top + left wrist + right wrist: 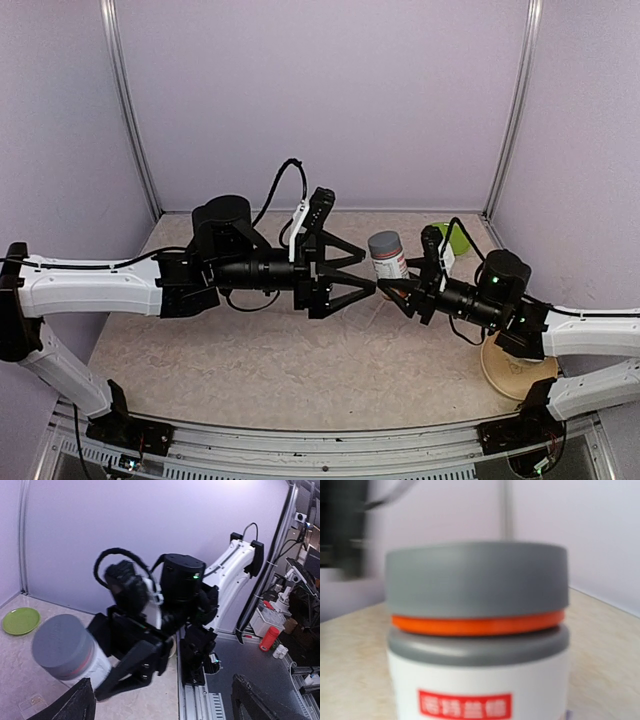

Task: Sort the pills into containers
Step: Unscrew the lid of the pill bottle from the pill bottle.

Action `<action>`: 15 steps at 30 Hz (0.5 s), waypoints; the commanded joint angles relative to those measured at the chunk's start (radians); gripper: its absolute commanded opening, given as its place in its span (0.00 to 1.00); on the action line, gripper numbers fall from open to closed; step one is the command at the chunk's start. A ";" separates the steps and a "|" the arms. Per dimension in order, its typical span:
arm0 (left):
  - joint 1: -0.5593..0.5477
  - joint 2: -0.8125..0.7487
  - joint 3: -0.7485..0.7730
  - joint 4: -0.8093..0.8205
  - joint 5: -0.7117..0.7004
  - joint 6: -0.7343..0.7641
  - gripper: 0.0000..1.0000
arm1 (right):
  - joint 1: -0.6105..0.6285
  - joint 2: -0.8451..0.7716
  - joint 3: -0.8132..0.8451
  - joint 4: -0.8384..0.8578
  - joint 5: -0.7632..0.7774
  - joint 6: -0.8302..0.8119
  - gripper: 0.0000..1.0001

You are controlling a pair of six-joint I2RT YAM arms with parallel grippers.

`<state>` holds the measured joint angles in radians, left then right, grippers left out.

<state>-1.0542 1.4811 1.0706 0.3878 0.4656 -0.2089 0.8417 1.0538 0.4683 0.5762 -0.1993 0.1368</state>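
No pills show in any view. A white bottle (387,256) with a grey cap and an orange ring is held upright above the table by my right gripper (393,286), which is shut on its lower body. The bottle fills the right wrist view (477,645), where the fingers are hidden. My left gripper (370,272) is wide open and empty, its tips just left of the bottle. In the left wrist view the bottle (70,652) sits left of centre, with my left gripper (165,702) spread wide. A clear flat plastic piece (31,703), seemingly the pill box, lies on the table.
A round green plate (455,237) lies at the back right, and shows in the left wrist view (21,620). A tan plate (515,372) sits under the right arm at the near right. Purple walls enclose the table.
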 commanded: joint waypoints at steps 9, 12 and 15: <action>0.007 -0.051 -0.023 -0.004 -0.024 -0.012 0.96 | -0.030 -0.032 -0.007 -0.019 -0.083 -0.025 0.27; 0.029 -0.031 -0.017 0.015 -0.012 -0.036 0.99 | -0.020 -0.023 -0.004 0.008 -0.179 -0.022 0.27; 0.031 -0.003 -0.004 0.025 0.009 -0.033 0.99 | 0.006 0.000 0.010 0.025 -0.233 -0.025 0.27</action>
<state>-1.0325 1.4490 1.0603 0.3740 0.4652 -0.2283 0.8204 1.0485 0.4637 0.5285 -0.3061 0.1230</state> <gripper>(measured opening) 0.986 0.513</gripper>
